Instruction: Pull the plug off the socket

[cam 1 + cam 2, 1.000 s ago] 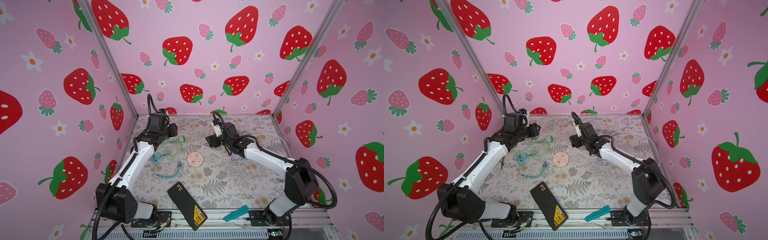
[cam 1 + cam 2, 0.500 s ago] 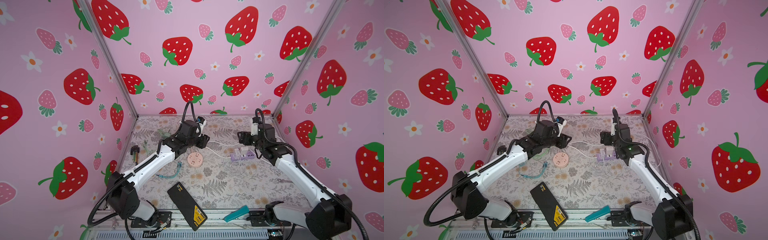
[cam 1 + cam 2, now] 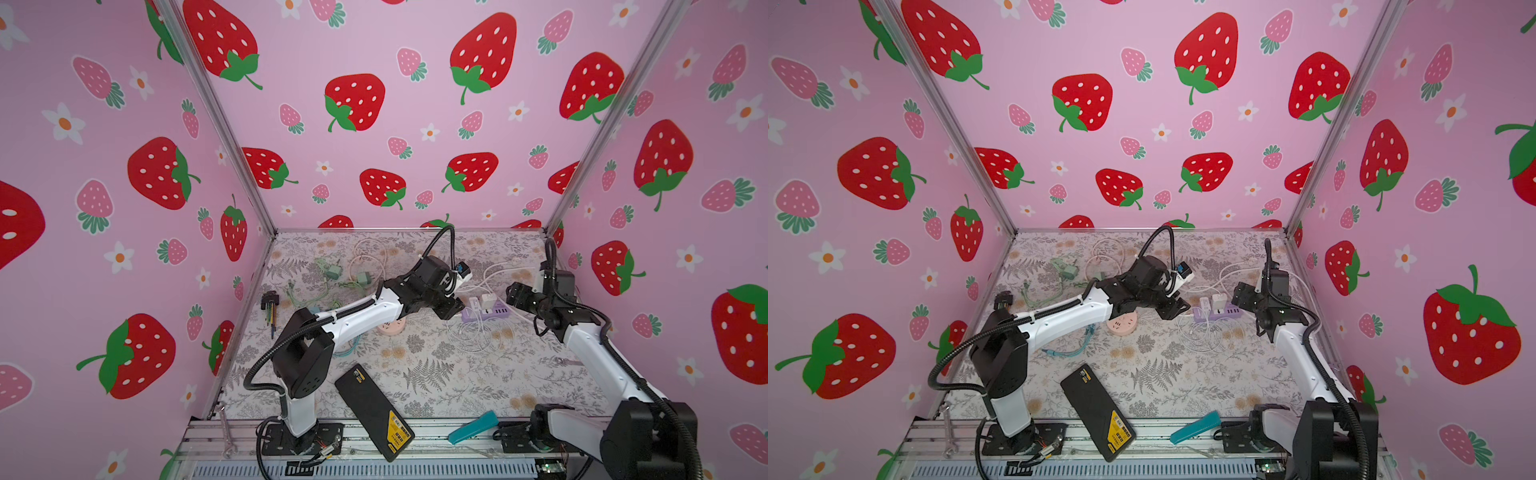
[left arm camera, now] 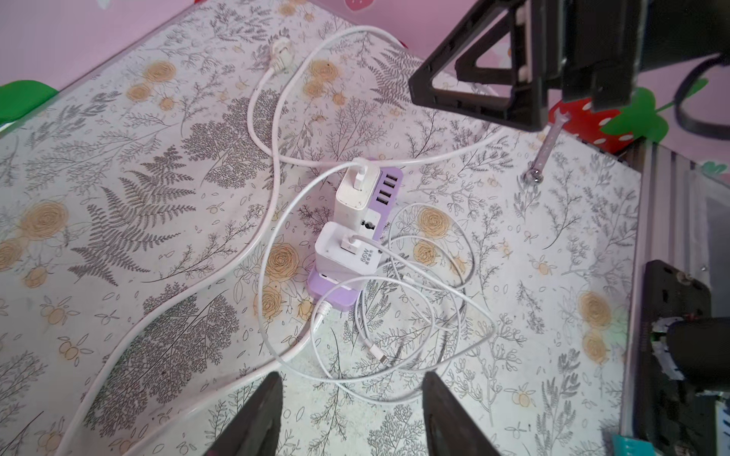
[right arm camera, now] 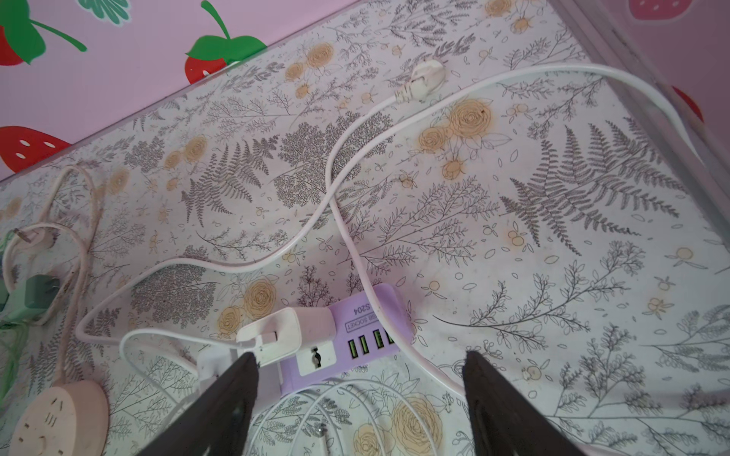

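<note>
A purple socket strip (image 3: 494, 311) lies on the floral mat at the right, seen in both top views (image 3: 1223, 313). Two white plugs stand in it, one marked 66W (image 4: 343, 252) and a taller one (image 4: 353, 193), each with a thin white cable. My left gripper (image 4: 352, 379) hovers just off the strip's left end (image 3: 451, 309), open, with the strip, its plugs and loose cable just past its fingers. My right gripper (image 5: 359, 357) hangs off the strip's right end (image 3: 513, 296), open, nothing in it. From the right wrist the socket (image 5: 367, 316) and a plug (image 5: 288, 331) lie just past its fingers.
Loose white cable coils (image 3: 478, 336) lie in front of the strip. A round pink socket (image 3: 390, 328) sits under the left arm. Green chargers (image 3: 332, 272) and hex keys (image 3: 270, 307) lie far left. A black flat device (image 3: 374, 415) and teal tool (image 3: 473, 426) rest at the front edge.
The left arm swung from the back left across to the strip's left end. The right arm drew back from the middle to the strip's right side, and its jaws widened.
</note>
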`<state>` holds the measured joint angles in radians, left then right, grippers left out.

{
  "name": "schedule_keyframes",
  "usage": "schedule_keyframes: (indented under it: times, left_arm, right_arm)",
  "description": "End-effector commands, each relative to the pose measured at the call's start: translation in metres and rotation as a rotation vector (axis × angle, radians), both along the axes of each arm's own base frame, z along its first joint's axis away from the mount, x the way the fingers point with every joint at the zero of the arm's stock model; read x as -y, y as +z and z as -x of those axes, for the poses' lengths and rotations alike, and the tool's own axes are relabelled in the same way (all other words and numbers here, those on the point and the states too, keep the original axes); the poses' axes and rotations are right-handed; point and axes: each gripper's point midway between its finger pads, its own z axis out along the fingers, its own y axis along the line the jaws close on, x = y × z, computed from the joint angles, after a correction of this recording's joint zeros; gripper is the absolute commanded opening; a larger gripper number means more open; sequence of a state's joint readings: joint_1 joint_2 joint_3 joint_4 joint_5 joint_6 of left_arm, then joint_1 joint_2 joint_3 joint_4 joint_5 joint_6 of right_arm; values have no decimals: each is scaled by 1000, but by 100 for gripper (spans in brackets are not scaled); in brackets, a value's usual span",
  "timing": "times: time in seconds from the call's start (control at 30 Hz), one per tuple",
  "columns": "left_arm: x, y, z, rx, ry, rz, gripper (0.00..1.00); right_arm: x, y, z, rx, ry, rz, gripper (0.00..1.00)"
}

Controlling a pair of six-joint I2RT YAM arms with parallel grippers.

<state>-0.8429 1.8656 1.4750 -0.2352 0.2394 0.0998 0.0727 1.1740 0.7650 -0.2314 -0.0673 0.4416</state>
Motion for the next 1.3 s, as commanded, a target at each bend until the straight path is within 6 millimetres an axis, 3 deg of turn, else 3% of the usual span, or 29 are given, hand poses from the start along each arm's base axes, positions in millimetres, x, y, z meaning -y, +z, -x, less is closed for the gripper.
schedule_keyframes:
  times: [0.0, 0.2, 0.3, 0.43, 0.57, 0.8, 1.27]
  left_arm:
    - [23, 8, 3, 61, -103, 11, 57]
    - [38, -27, -7, 21, -109, -31, 57]
    - [37, -46, -12, 9, -88, -56, 57]
    - [30, -72, -22, -1, -30, -123, 54]
    - [28, -73, -22, 4, -30, -101, 56]
    - [13, -83, -39, 14, 34, -146, 56]
    - [-4, -118, -39, -60, 43, -224, 50]
  right_arm:
    - [10, -6, -2, -5, -37, 9, 83]
    - [21, -27, -4, -52, -56, 29, 84]
    - [19, -38, -7, -80, -47, -6, 83]
    - [18, -38, -10, -71, -48, -15, 83]
    - [19, -38, -13, -71, -51, -13, 83]
    - [16, -47, -14, -85, -43, -25, 82]
    - [8, -74, -16, -146, -19, -67, 83]
